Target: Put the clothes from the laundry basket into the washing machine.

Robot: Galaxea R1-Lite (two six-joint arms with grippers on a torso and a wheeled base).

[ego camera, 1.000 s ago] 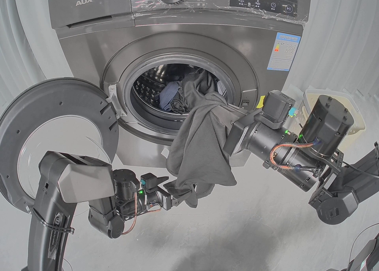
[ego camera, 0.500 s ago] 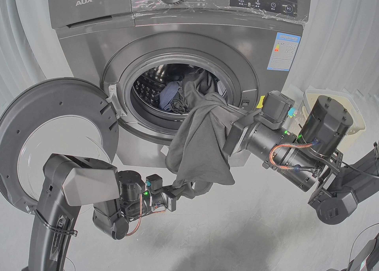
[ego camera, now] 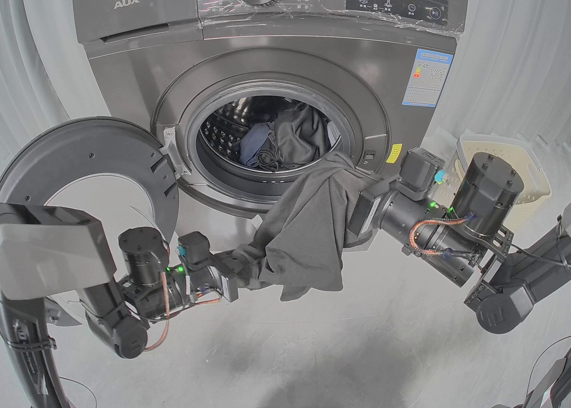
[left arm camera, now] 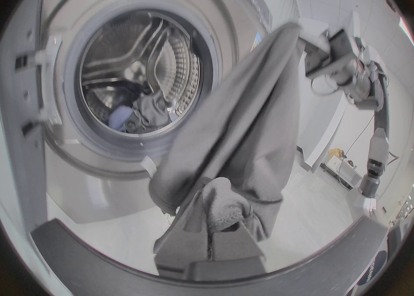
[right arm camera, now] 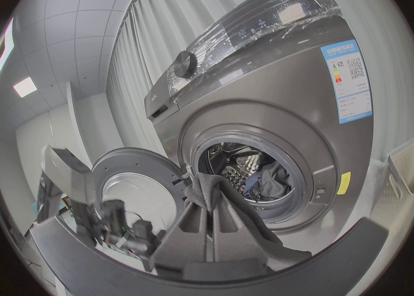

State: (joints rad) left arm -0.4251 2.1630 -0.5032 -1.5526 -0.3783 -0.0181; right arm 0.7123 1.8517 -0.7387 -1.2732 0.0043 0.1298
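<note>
A dark grey garment (ego camera: 306,222) hangs in front of the washing machine (ego camera: 262,70), below its open round mouth. My right gripper (ego camera: 351,174) is shut on the garment's upper edge (right arm camera: 207,191), just outside the drum rim at the lower right. My left gripper (ego camera: 241,260) is shut on the garment's lower corner (left arm camera: 224,210), low and left of the cloth. The garment (left arm camera: 241,137) stretches between the two grippers. Inside the drum (ego camera: 262,129) lie a dark grey piece and a blue piece (ego camera: 256,141). The cream laundry basket (ego camera: 523,177) stands at the right behind my right arm.
The machine's round door (ego camera: 83,189) is swung wide open to the left, close above my left arm. Pale curtains hang behind the machine. Grey floor (ego camera: 357,344) spreads in front, open below the garment.
Only the left gripper has moved much. The right one drew the garment's top slightly lower. The left arm rose, lifting the lower corner.
</note>
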